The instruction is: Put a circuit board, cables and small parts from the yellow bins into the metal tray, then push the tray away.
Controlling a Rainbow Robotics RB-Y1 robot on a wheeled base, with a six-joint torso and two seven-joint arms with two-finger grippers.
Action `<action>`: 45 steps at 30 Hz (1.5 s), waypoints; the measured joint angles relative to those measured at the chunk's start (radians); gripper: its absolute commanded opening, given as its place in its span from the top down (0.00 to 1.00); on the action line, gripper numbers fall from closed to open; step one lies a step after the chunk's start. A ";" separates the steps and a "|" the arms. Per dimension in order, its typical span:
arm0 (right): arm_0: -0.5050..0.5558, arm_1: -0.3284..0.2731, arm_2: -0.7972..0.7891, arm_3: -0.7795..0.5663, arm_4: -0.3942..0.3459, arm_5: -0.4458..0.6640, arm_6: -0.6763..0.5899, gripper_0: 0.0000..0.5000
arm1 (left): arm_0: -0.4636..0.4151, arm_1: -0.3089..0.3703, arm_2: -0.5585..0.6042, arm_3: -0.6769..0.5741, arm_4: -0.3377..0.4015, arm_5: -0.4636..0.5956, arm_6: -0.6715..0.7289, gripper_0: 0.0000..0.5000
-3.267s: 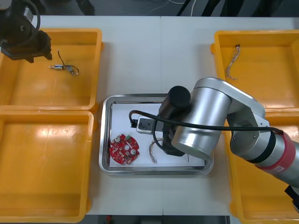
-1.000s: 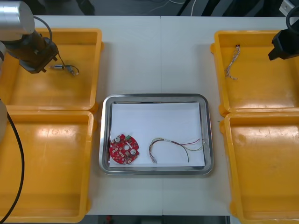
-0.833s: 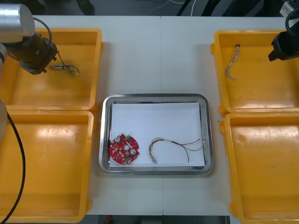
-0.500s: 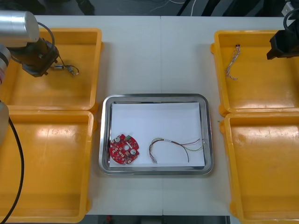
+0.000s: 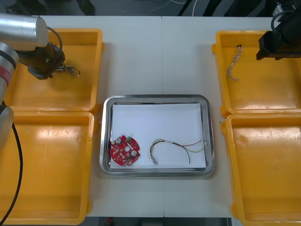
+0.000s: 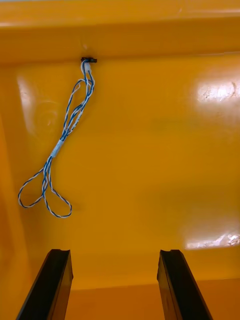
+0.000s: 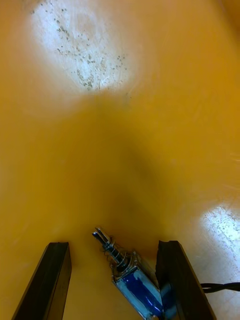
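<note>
My left gripper (image 5: 51, 66) hangs low in the far left yellow bin (image 5: 28, 94), over a small metal part (image 5: 66, 69) with a thin black lead. In the left wrist view the gripper (image 7: 112, 245) is open, and the blue-bodied metal part (image 7: 131, 281) lies between its fingers, nearer one of them. My right gripper (image 5: 272, 46) hovers over the far right yellow bin (image 5: 263, 94); it (image 6: 114, 252) is open and holds nothing. The twisted blue and white cable (image 6: 65, 135) lies beyond its fingers. The metal tray (image 5: 106, 136) holds a red circuit board (image 5: 124, 150) and a red and yellow cable (image 5: 178, 147).
The near left yellow bin (image 5: 47, 169) and the near right yellow bin (image 5: 263, 169) flank the tray. The blue and white cable (image 5: 233, 62) lies near the far right bin's inner wall. Bare table (image 5: 160, 56) stretches beyond the tray.
The right arm left the tray after laying down the red and yellow cable, and now drifts left over the far right bin. My left gripper slid right until the small metal part lay between its fingers.
</note>
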 measured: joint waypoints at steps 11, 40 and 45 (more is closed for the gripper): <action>0.007 0.055 0.000 0.043 0.022 -0.101 -0.144 0.00 | -0.002 -0.005 -0.015 0.000 0.001 -0.002 0.000 1.00; 0.146 0.142 0.000 0.043 0.056 -0.254 -0.193 0.00 | -0.008 0.043 -0.033 -0.044 0.061 0.201 -0.045 1.00; 0.151 0.155 0.000 0.043 0.059 -0.255 -0.198 0.00 | -0.008 0.092 -0.033 -0.137 0.084 0.358 -0.185 1.00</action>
